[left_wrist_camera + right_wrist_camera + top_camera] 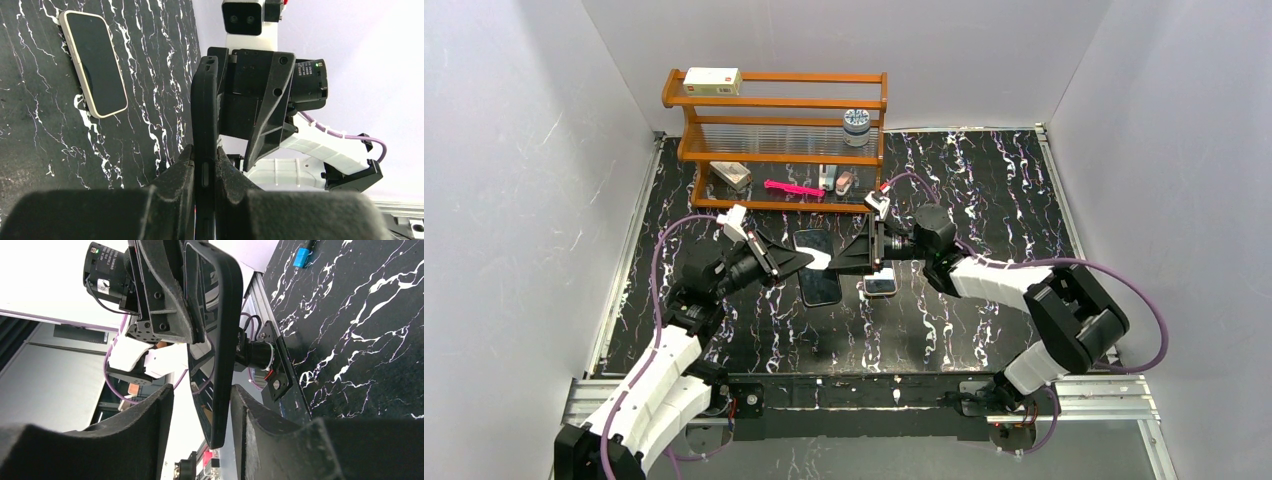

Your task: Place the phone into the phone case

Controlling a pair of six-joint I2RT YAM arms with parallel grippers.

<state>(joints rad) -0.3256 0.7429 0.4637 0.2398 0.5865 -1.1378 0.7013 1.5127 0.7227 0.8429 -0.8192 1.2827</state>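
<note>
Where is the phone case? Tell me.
Held up in the middle: the phone case is clamped in the left end effector, its far end between the right end effector's open fingers, near the dark phone.

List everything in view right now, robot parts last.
phone case: one, black, held off the table between both arms' jaws
phone: one, dark screen, pale edge, flat on the table
second phone: one, pinkish rim, lit screen, on the table
rack: one, orange-brown wood, back of table
box: one, white, top of rack
round container: one, white and blue, middle shelf
small box: one, brownish, bottom level
pink item: one, pink, bottom level
table: one, black with white veins
left arm: one, white and black, jaws shut on the phone case
right arm: one, white and black, jaws open around the phone case
</note>
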